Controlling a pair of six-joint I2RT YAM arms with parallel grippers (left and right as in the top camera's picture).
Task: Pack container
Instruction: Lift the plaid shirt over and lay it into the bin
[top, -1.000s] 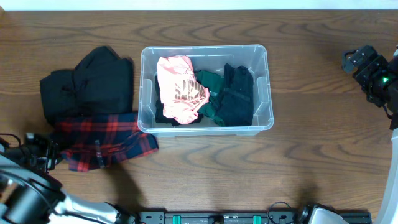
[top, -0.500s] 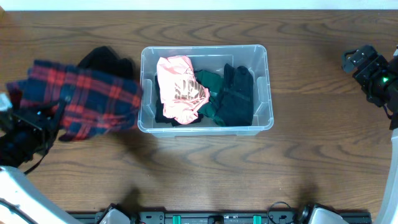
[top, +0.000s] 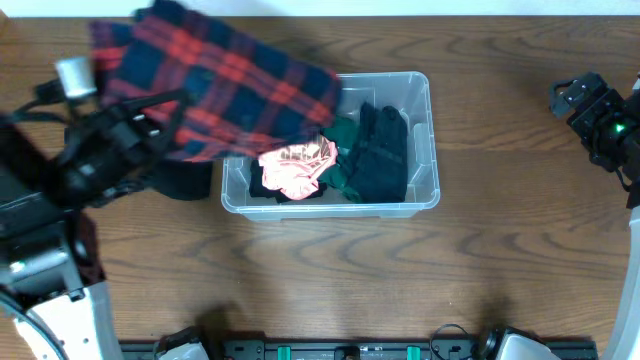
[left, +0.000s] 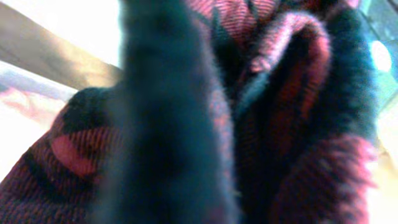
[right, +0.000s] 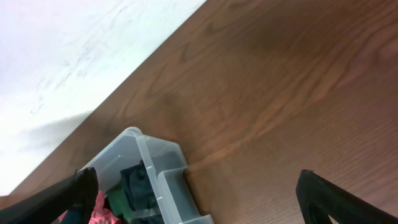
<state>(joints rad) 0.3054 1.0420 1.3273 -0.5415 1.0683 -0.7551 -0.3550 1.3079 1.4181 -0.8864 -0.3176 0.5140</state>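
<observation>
The left end effector is clamped on a red-and-navy plaid shirt, with its jaws buried in cloth in the left wrist view. It holds the shirt aloft, spread over the far left corner of the clear rectangular plastic container. The right end effector hangs spread wide and empty at the far right, well apart from the bin.

The container sits mid-worktop, mouth up, with its long axis running left to right. It already holds a pink garment, a green one and a dark one. A black garment lies on the brown wooden worktop just left of it.

The step in hand looks like carrying the shirt in. The next move calls for shifting right, lowering so the loose cloth clears the rim, then releasing.
</observation>
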